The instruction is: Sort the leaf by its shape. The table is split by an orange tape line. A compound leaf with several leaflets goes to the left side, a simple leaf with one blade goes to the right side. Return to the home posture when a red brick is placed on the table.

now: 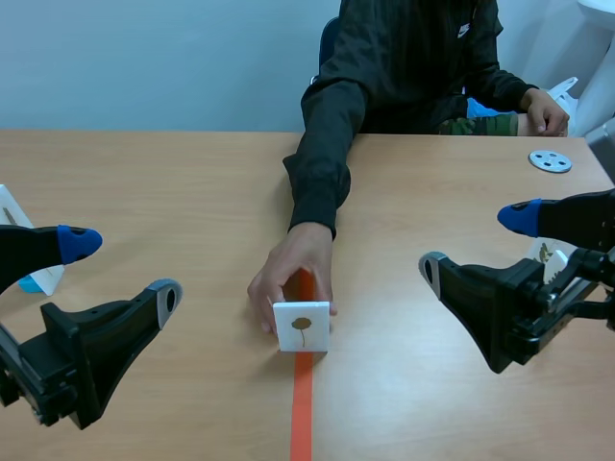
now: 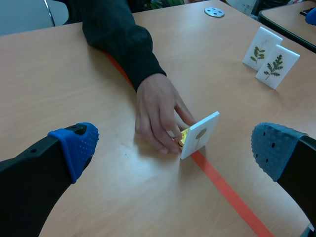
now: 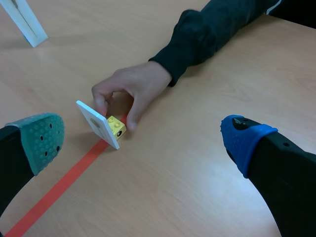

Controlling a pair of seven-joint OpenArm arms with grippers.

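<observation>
"Looking at that card (image 1: pixel 302 327), would you call it heavy?"

"No, light and stiff, I'd guess. It's thin and white, standing upright on a little yellow brick (image 3: pixel 116 127). It sits ahead of the left claw (image 1: pixel 123 269) and the right claw (image 1: pixel 476 242), about midway between them, on the tape (image 1: pixel 302 413). A person's hand (image 1: pixel 288 279) is touching it from behind."

"Are they holding anything?"

"Nothing. Both are spread wide."

"Where would you grab it?"

"By its side edges, low down near the brick, once the hand is away. The faces look smooth, so it could slip or tip. The leaf (image 2: pixel 201 132) looks like one round blade, so I'd expect the right claw to get the job."
</observation>
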